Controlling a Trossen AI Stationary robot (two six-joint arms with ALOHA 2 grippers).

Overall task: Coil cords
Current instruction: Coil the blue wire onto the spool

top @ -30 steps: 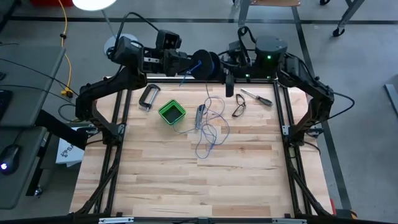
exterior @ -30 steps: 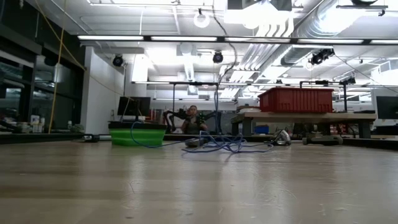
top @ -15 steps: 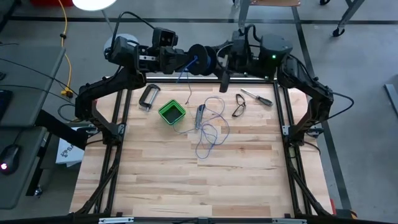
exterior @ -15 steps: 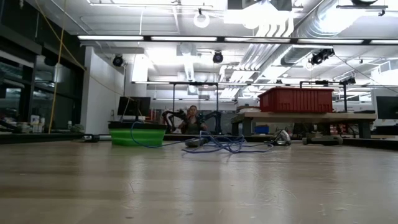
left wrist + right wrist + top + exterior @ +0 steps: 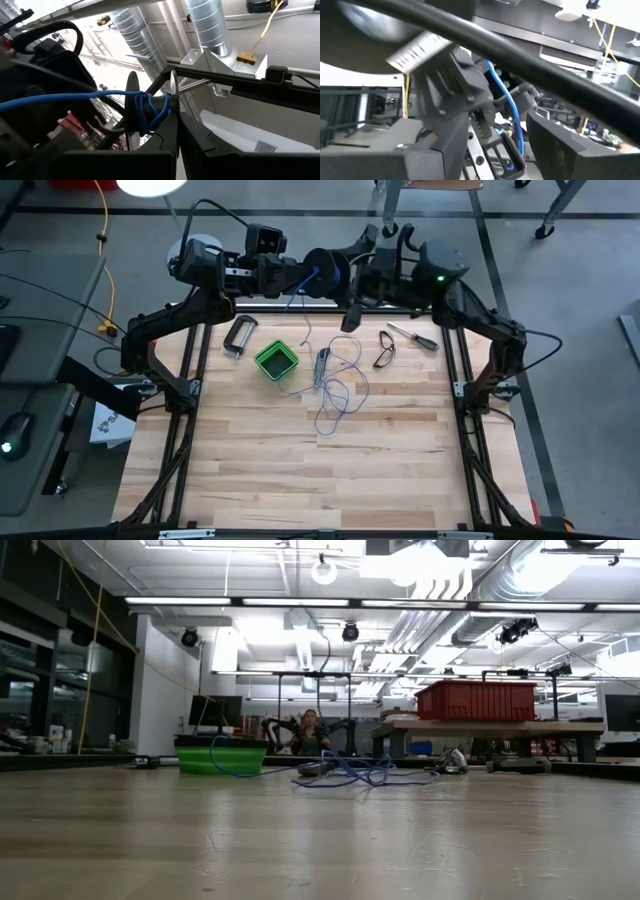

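Note:
The small round dark spool hangs high above the table's far edge, with my left gripper shut on it. A few turns of the thin blue wire lie around its core. From there the wire drops to the table and lies in loose loops, which also show in the low view. My right gripper is right beside the spool and open. In its wrist view a strand of the wire runs between its spread fingers; whether it touches them I cannot tell. My left gripper pinches the rim of one spool flange between its two shut fingers. The fingers slant upward from the table's left side. The spool is lifted clear of the table, its axle about level, and the wire hangs slack below it.
A green box stands left of the wire loops. A silver clamp lies farther left, and a slim tool lies among the loops. Glasses and a screwdriver lie at the far right. The table's near half is bare wood.
My right gripper has moved a little toward the table's left, closer to the spool, and has rolled about its own axis. The spool and my left gripper have shifted slightly toward the far edge. The loops on the table stay where they were.

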